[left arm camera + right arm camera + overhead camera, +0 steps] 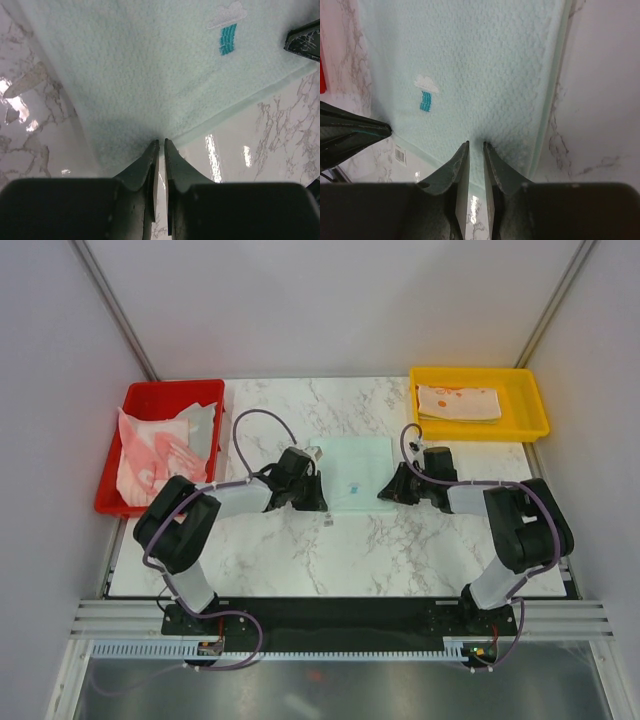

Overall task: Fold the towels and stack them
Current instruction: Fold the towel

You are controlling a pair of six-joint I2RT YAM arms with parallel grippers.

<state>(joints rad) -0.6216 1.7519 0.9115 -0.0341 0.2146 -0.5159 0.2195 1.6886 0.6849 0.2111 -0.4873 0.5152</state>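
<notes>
A mint green towel (pixel 352 472) with a small cloud mark lies flat in the middle of the marble table. My left gripper (pixel 320 503) sits at its near left corner. In the left wrist view the jaws (pixel 160 141) stand almost together, pinching the edge of the towel (pixel 150 65). My right gripper (pixel 386 497) sits at the near right corner. In the right wrist view its jaws (pixel 476 144) are closed to a narrow gap with the towel (pixel 480 65) between them. Pink towels (pixel 150 445) lie crumpled in the red tray. A folded peach towel (pixel 458 402) lies in the yellow tray.
The red tray (pixel 130 400) stands at the back left and the yellow tray (pixel 480 373) at the back right. A small barcode tag (pixel 399 154) lies on the table by the mint towel's near edge. Grey walls close in both sides.
</notes>
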